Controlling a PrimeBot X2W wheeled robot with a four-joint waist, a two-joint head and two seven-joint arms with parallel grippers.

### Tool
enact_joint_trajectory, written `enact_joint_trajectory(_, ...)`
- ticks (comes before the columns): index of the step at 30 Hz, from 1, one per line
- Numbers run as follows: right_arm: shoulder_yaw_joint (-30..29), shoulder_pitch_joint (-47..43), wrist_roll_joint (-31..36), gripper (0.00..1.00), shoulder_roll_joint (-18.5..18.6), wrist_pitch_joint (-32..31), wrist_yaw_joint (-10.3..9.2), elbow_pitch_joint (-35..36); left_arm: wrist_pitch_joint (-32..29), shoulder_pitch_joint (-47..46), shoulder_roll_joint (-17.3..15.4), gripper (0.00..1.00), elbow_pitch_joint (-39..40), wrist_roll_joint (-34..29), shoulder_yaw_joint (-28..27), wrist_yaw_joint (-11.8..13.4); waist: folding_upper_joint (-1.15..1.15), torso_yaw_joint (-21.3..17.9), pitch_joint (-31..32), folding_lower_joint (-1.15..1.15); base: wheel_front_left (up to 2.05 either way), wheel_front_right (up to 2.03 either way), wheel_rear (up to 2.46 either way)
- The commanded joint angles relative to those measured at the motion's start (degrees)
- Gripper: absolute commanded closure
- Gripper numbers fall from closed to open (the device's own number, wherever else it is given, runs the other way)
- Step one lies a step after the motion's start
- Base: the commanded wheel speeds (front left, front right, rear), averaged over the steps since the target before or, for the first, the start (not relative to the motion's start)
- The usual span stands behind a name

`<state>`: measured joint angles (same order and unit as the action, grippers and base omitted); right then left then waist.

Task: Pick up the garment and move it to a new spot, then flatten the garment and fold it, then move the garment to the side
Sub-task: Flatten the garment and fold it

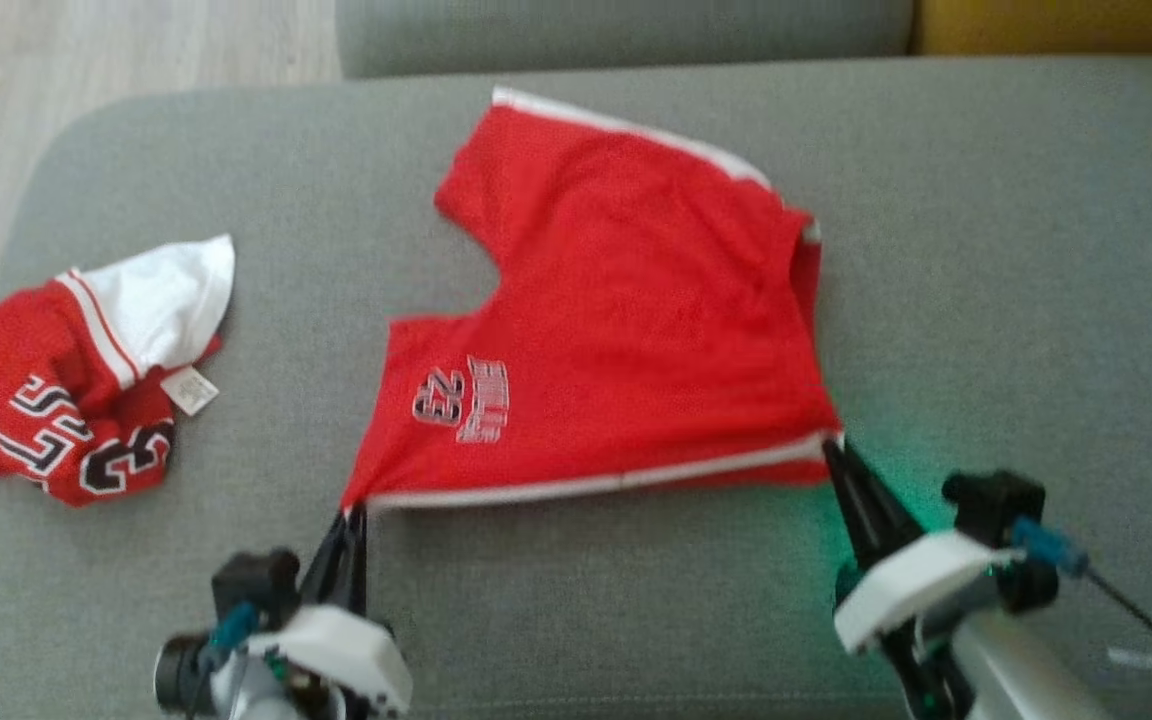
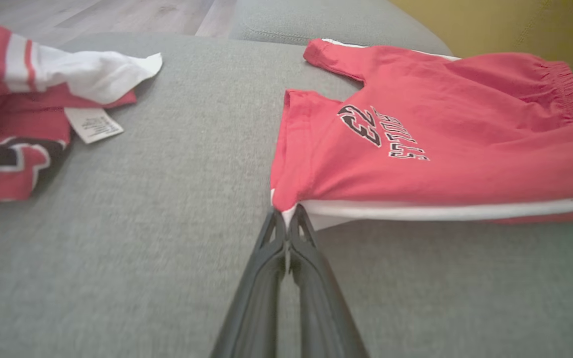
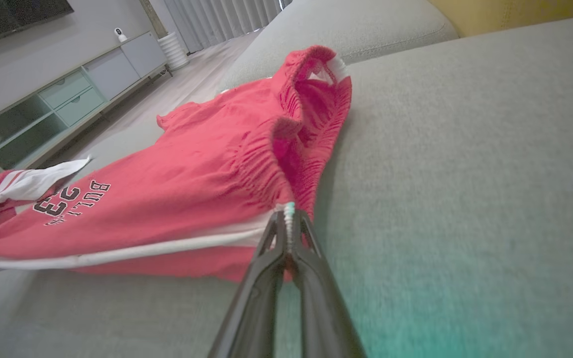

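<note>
The red fabric shorts with a white side stripe lie spread at the centre of the grey sofa cushion. The left gripper pinches their near left corner. The right gripper pinches their near right corner. A crumpled red-and-white jersey lies at the cushion's left edge.

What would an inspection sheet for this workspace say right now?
Surface: grey sofa cushion, lightly textured.
Job's things: red shorts spread out, near edge stretched between both end effectors.
Clutter: crumpled red and white jersey to the left, apart from the shorts.
End effectors: left end effector shut on the leg-hem corner; right end effector shut on the waistband corner.
Cables: dark cable trailing from the right wrist.
Surroundings: wooden floor, yellow upholstery, low cabinet.
</note>
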<state>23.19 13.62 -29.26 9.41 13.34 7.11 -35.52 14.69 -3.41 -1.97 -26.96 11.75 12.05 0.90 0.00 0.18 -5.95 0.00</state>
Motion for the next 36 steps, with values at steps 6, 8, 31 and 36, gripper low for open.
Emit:
enact_joint_trajectory(6,3.37,-5.82,-1.55,1.0,1.69,-2.44,0.37,5.96,0.3,3.74,-0.91,1.0,2.99,-0.31,-3.0,0.18,0.0,0.23,4.8,0.0,0.0,0.0,0.0)
enact_joint_trajectory(8,3.47,-7.72,-1.78,1.0,2.08,-3.24,0.37,7.81,0.3,5.0,-0.91,1.0,3.69,-0.82,-3.09,-0.03,0.0,0.1,5.26,0.0,0.0,0.0,0.0)
enact_joint_trajectory(31,-6.65,4.81,-1.66,1.0,-6.21,-4.68,0.37,14.22,-1.48,-34.97,-9.66,1.0,-4.12,-11.11,2.15,-7.47,0.0,-7.01,-8.35,0.0,0.0,0.0,0.0)
enact_joint_trajectory(36,-5.21,10.48,-4.81,1.0,-6.5,-3.0,0.37,10.9,-2.01,-45.27,-11.48,1.0,-11.04,-11.56,6.18,-8.21,0.0,-8.91,-12.39,0.0,0.0,0.0,0.0)
